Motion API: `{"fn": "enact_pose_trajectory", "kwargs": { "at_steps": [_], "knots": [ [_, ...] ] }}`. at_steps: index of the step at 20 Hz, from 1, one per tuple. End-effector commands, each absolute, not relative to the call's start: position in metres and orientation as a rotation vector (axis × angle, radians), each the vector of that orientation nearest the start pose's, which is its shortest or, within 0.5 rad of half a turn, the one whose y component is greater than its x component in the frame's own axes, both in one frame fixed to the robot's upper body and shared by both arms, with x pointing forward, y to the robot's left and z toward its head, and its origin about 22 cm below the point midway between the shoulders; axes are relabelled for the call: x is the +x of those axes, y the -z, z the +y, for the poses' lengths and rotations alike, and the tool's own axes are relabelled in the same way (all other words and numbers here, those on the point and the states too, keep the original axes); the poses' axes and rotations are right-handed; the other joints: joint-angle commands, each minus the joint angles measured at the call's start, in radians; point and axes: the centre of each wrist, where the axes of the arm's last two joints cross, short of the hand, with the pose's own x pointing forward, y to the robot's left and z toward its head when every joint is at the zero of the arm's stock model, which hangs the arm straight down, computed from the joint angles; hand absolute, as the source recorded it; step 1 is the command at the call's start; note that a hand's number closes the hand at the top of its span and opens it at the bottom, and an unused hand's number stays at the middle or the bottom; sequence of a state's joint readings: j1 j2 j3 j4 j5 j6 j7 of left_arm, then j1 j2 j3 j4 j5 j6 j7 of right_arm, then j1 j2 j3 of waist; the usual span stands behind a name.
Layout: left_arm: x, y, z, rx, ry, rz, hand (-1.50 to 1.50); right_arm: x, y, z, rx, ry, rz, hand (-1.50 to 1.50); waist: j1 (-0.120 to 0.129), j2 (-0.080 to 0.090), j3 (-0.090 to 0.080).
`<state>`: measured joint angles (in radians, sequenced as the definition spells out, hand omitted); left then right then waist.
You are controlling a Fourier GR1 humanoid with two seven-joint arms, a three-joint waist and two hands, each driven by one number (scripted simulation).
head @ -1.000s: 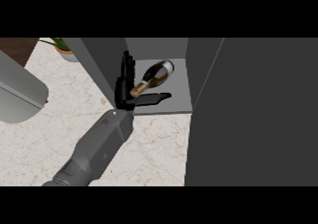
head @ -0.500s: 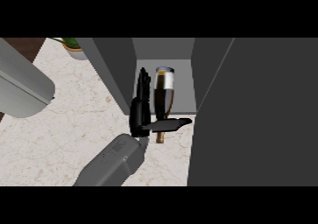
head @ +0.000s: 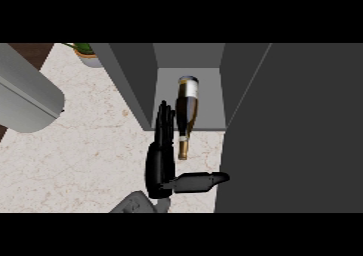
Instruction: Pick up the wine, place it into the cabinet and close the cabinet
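We see the wine bottle (head: 187,112) lying on its side, its base inside the open grey cabinet (head: 185,59) and its neck poking out toward us over the marble counter (head: 80,150). 1 black hand (head: 162,167) lies just left of the bottle, fingers straight and pressed together, thumb spread out to the right; we cannot tell which arm it belongs to. The dark cabinet door (head: 295,130) stands open at right. A potted plant (head: 86,52) sits far left.

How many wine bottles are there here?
1. The wine bottle lies on its side in the open cabinet, its neck sticking out over the counter, beside the open hand. The cabinet door may hide others.
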<state>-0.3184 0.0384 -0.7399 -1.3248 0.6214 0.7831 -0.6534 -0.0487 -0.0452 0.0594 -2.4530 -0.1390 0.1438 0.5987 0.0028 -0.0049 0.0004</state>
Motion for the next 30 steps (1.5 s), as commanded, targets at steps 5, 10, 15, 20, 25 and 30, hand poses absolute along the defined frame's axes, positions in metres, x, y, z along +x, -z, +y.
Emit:
{"fn": "enact_pose_trajectory", "kwargs": {
  "at_steps": [5, 10, 15, 20, 25, 30],
  "knots": [
    [0.174, -0.019, 0.067, -0.095, -0.263, -1.882, -1.5, 0.14, -0.208, -0.225, 0.246, -0.285, -1.914, -1.5, 0.002, 0.001, 0.0],
    [0.163, -0.031, 0.105, -0.172, -0.246, -1.908, -1.5, 0.131, -0.201, -0.215, 0.293, -0.308, -1.907, -1.5, -0.001, 0.001, 0.0],
    [0.15, -0.021, 0.124, -0.195, -0.187, -1.904, -1.5, 0.125, -0.21, -0.226, 0.367, -0.35, -1.859, 1.5, -0.008, 0.001, 0.0],
    [0.123, -0.045, 0.15, -0.253, -0.14, -1.911, -1.5, 0.14, -0.192, -0.228, 0.353, -0.446, -1.793, 1.5, -0.001, 0.001, 0.001],
    [0.122, -0.061, 0.17, -0.268, -0.149, -1.909, -1.5, 0.131, -0.205, -0.209, 0.366, -0.512, -1.806, 1.5, -0.001, 0.001, -0.001],
    [0.118, -0.058, 0.189, -0.24, -0.167, -1.933, -1.5, 0.123, -0.188, -0.199, 0.562, -0.427, -1.679, 1.5, -0.001, -0.001, 0.0]
  ]
}}
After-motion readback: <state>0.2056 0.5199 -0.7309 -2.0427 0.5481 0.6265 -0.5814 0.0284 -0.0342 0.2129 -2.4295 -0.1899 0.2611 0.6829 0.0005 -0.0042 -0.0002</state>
